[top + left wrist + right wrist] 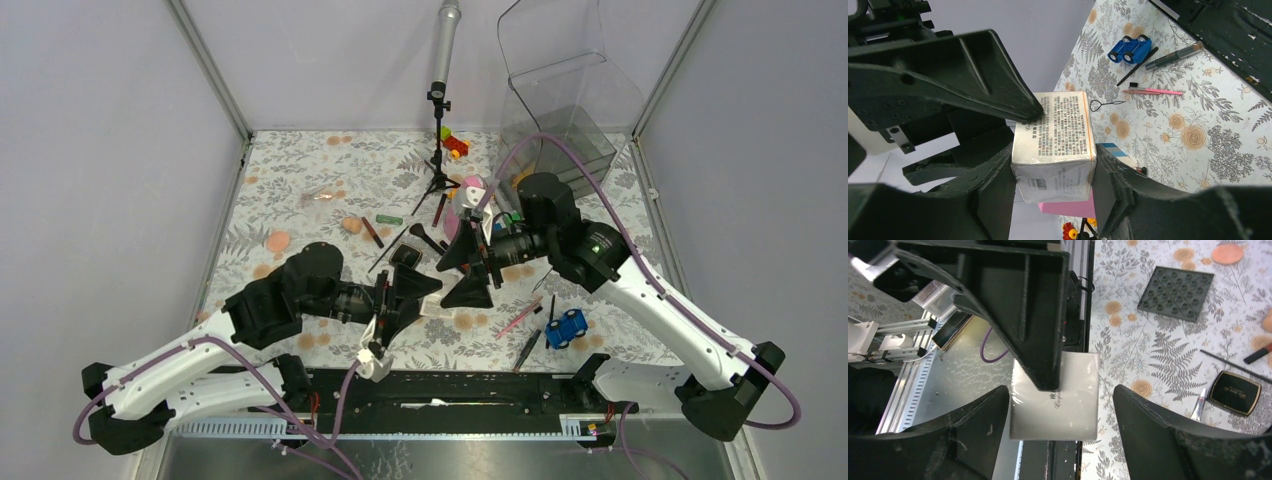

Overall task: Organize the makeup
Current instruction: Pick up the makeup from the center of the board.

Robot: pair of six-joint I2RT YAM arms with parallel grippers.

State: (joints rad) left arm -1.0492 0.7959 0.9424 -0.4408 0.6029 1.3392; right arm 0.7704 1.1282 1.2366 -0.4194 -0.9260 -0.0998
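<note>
My left gripper (1053, 175) is shut on a white box (1058, 130) printed with small text, held off the table near its front middle (432, 300). My right gripper (1060, 410) stands open around the same box (1068, 415). One finger is close to the box's side and the other is well apart from it. Loose makeup lies around: a pink pencil (1153, 91), a black compact (1235, 392), a flat dark square (1178, 292), peach sponges (278, 241), a green tube (390, 219) and a brush (425, 238).
A blue toy car (566, 327) sits at the front right by a dark pencil (527, 348). A clear bin (560, 110) stands at the back right. A small tripod (438, 150), toy blocks (455, 143) and a pink cone (470, 200) stand behind the grippers.
</note>
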